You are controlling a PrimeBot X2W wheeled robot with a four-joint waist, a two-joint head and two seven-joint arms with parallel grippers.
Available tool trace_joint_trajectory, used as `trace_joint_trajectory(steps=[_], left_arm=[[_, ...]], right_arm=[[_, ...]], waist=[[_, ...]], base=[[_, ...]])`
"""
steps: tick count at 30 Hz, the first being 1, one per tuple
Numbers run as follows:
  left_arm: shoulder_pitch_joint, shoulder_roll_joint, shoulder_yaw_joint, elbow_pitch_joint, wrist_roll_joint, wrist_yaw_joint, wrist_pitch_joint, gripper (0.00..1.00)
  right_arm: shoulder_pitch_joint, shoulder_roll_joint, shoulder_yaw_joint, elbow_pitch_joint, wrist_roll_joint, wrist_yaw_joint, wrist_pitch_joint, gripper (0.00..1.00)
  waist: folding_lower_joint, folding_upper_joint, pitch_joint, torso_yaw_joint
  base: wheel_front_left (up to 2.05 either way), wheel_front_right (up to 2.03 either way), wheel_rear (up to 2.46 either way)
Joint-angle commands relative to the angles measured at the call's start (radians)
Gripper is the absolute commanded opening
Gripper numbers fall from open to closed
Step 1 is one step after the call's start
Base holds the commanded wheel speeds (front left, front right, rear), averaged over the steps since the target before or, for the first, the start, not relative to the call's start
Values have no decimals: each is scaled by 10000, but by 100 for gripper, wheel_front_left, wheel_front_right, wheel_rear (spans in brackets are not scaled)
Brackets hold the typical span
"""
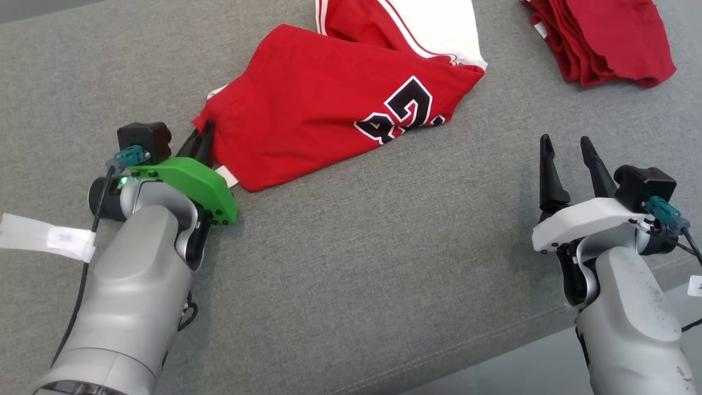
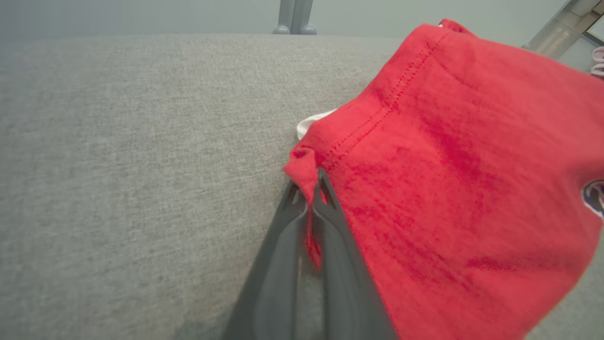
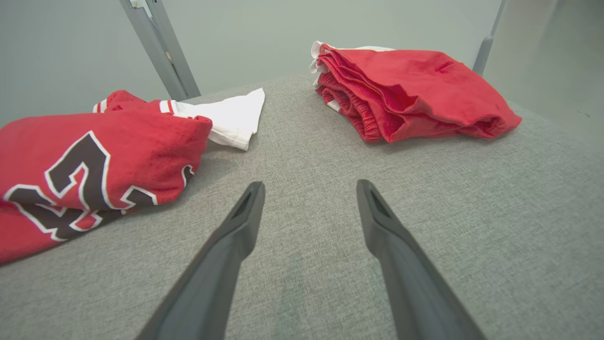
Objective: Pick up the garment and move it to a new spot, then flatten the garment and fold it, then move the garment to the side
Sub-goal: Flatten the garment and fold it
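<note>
At 4 o'clock the right pincer hangs released, fingers well apart over the grey cloth-covered desk, touching nothing. At 9 o'clock the left pincer is clenched on a hem corner of the red jersey, which lies crumpled from centre toward 12 o'clock. It looks light, soft and limp, likely to sag, so hem corners suit best. Folded red garments sit at 1 o'clock.

parted right gripper, red jersey, folded clothes
</note>
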Motion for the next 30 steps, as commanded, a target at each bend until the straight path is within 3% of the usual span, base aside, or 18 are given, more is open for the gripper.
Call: trace_joint_trajectory(steps=[1,11,16,21,22,23,24,25,30], left_arm=[[41,159,210,-530,181,32,5,0],[1481,319,2475,-4212,1565,417,1,0],[2524,80,3597,-6074,2449,151,2,0],[3655,-3,4271,-6128,2928,9,0,0],[3830,10,4441,-5985,3005,-2,0,10],[3830,10,4441,-5985,3005,-2,0,10],[3988,42,4577,-5802,3130,-9,0,49],[4185,102,4770,-5429,3216,56,3,100],[4533,109,5482,-4633,3649,384,0,100]], right_arm=[[151,-12,-69,38,40,-5,-26,100],[385,-15,-228,293,115,-5,-26,100],[543,-18,-191,390,227,-5,-26,100],[593,-18,-241,478,232,-5,-26,100],[588,-17,-212,525,242,-5,-26,100],[588,-17,-212,525,242,-5,-26,100],[583,-18,-200,557,252,-5,-26,100],[566,-23,-151,570,253,-5,-26,100],[565,-23,-72,652,244,-5,-26,100]], waist=[[0,0,-118,179],[0,0,-811,1257],[0,0,-1125,1706],[0,0,-1235,2081],[0,0,-1245,2121],[0,0,-1245,2121],[0,0,-1259,2165],[0,0,-1275,2192],[0,0,-1444,2267]], base=[[0,0,0],[0,0,0],[0,0,0],[0,0,0],[0,0,0],[0,0,0],[0,0,0],[0,0,0],[0,0,0]])
